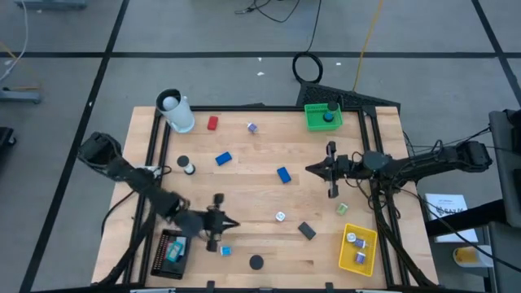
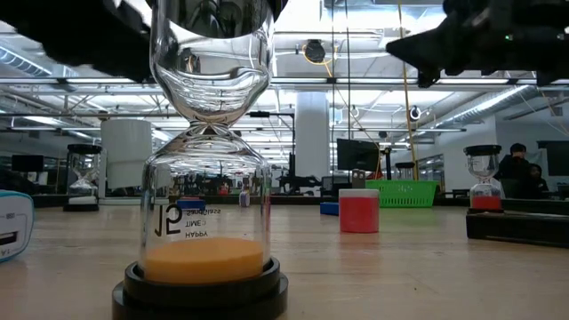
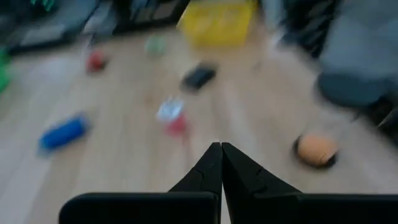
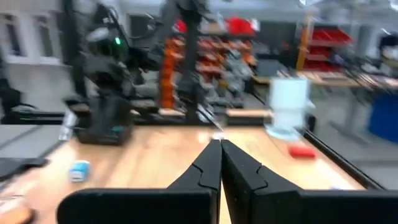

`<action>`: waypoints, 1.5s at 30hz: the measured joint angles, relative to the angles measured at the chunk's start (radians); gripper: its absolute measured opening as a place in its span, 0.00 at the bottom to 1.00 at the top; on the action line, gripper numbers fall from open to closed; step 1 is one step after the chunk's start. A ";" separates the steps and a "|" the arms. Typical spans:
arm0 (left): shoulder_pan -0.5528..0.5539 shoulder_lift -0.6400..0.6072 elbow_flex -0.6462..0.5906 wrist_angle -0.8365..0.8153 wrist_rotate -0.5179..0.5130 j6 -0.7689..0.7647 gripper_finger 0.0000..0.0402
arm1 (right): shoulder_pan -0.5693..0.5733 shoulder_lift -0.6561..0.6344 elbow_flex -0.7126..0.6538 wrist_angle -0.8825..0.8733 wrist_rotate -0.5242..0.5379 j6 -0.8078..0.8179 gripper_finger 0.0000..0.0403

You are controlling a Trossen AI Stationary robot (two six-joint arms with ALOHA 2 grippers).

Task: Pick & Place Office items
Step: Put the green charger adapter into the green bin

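Small office items lie scattered on the wooden table: a red block (image 1: 212, 123), two blue blocks (image 1: 223, 159) (image 1: 282, 173), a black block (image 1: 306, 230), a small white piece (image 1: 280, 216), a teal piece (image 1: 225, 251), a purple clip (image 1: 252, 127) and a green clip (image 1: 342, 209). My left gripper (image 1: 236, 222) is shut and empty above the near left part of the table, its fingertips closed together in the left wrist view (image 3: 221, 149). My right gripper (image 1: 309, 169) is shut and empty over the middle right, also closed in the right wrist view (image 4: 219, 144).
A black mesh tray (image 1: 172, 252) stands near left, a yellow tray (image 1: 358, 248) near right, a green tray (image 1: 323, 116) far right, and a white cup (image 1: 177, 111) far left. Small hourglasses stand upright near the front edge (image 2: 206, 160) (image 1: 256, 262) and at the left (image 1: 182, 162).
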 joint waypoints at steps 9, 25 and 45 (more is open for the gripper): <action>0.309 -0.001 -0.214 0.532 0.199 0.052 0.01 | 0.048 0.073 0.147 -0.303 0.356 0.095 0.00; 0.432 0.000 -0.321 0.541 0.293 0.085 0.01 | 0.115 0.375 0.442 -0.608 0.508 0.215 0.03; 0.422 0.000 -0.322 0.539 0.290 0.086 0.01 | 0.452 0.551 0.873 -1.794 0.317 0.866 0.27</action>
